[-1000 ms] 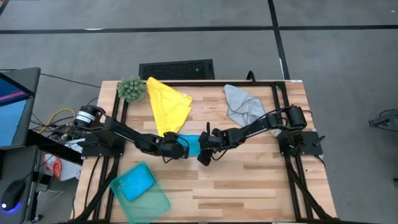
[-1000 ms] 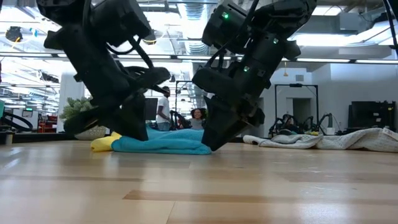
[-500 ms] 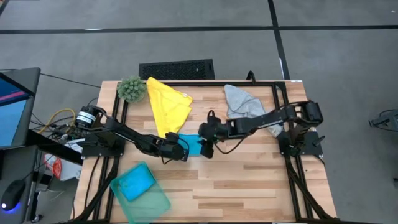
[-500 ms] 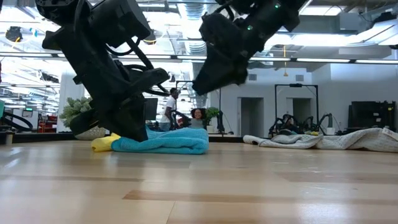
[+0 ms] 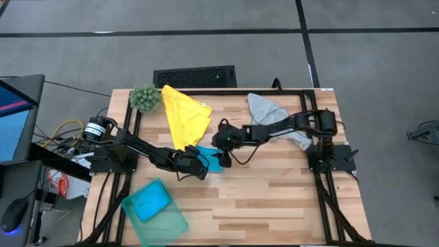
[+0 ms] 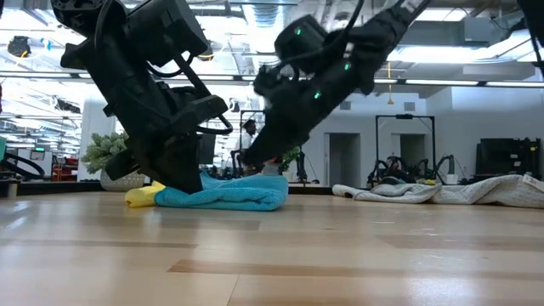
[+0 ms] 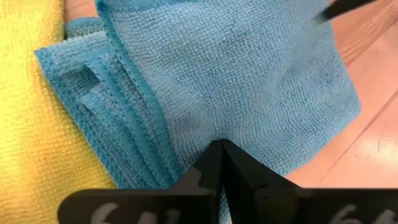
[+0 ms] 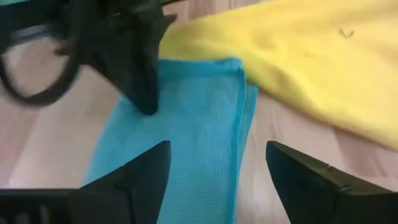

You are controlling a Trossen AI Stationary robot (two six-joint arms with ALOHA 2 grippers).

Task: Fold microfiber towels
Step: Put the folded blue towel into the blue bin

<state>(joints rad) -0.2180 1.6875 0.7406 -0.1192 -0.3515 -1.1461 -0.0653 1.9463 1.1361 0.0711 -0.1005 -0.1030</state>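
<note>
A bright blue microfiber towel (image 5: pixel 210 158) lies folded on the wooden table (image 5: pixel 274 199), its far corner beside a loosely folded yellow towel (image 5: pixel 186 113). My left gripper (image 5: pixel 201 167) is shut, with its tips down on the blue towel (image 7: pixel 249 74). Just above the towel's far right side, my right gripper (image 8: pixel 217 180) hangs open and touches nothing. A crumpled light grey towel (image 5: pixel 270 116) lies at the far right. A teal towel sits in a clear bin (image 5: pixel 155 210) at the near left. My left gripper presses its shut fingertips (image 7: pixel 221 152) down on the top layer of the folded blue towel (image 7: pixel 239 127), near the stacked hemmed edges. It comes slanting down from the table's left. The towel lies flat on the table under it.
A fuzzy green plant ball (image 5: pixel 145 98) stands at the far left corner. Bare wood stretches across the near right half of the table. In the low view, people and other robot stations show in the room beyond.
My right gripper has risen off the blue towel's right end and swung toward the table's far edge, its wrist rolling as it went. The towel's right end now lies folded over and free. My left gripper has stayed down on the towel.
</note>
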